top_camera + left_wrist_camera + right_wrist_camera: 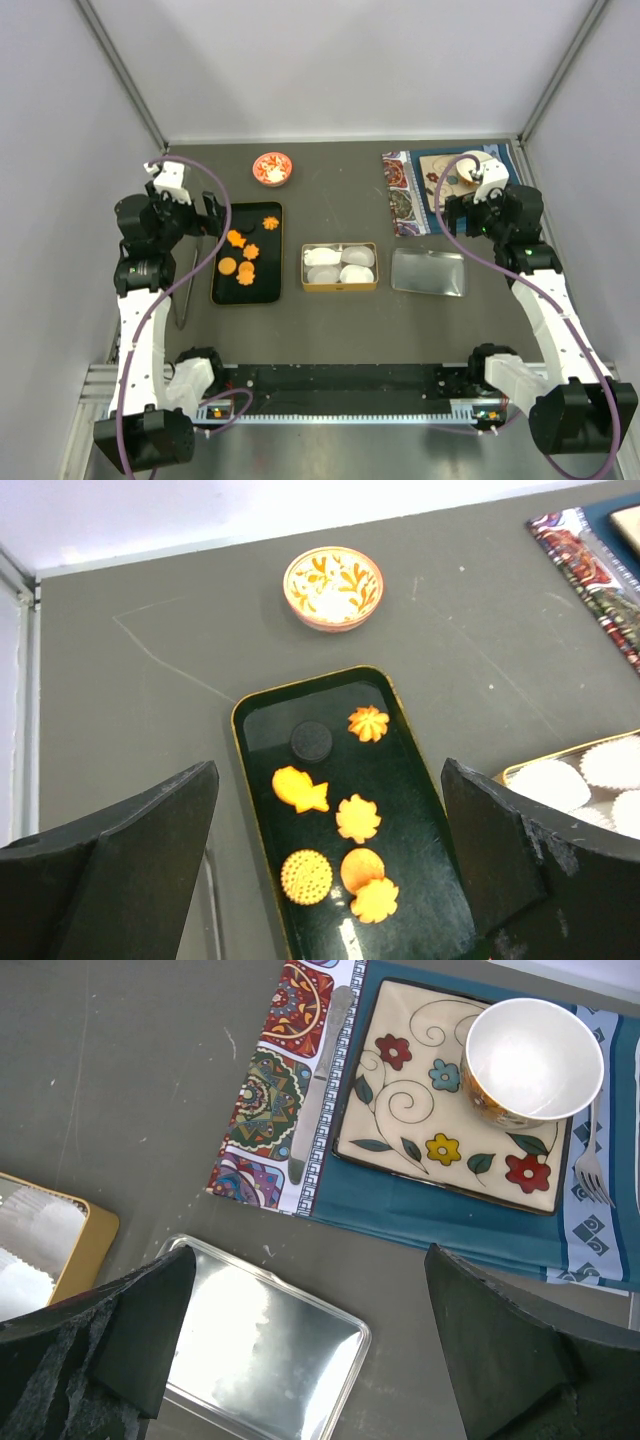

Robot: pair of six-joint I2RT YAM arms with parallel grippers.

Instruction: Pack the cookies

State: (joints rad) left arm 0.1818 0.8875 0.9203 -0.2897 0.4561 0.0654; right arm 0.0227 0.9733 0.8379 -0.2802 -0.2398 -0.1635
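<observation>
Several orange cookies (240,255) lie on a black tray (262,290) at the left. The left wrist view shows flower-shaped ones (358,818), a fish-shaped one (299,789), a round dotted one (306,876) and a black disc (311,741) on the tray (420,810). A gold tin (340,288) holding white paper cups stands at the centre, its edge also in the left wrist view (560,762). My left gripper (207,215) (330,800) is open and empty above the tray. My right gripper (455,213) (308,1260) is open and empty above the patterned placemat.
The silver lid (428,272) lies right of the tin. A small red bowl (272,168) (333,587) stands at the back. A patterned placemat (400,195) at back right holds a flowered plate (420,1130), a cup (533,1058), a knife and a fork. A thin grey utensil (187,285) lies left of the tray.
</observation>
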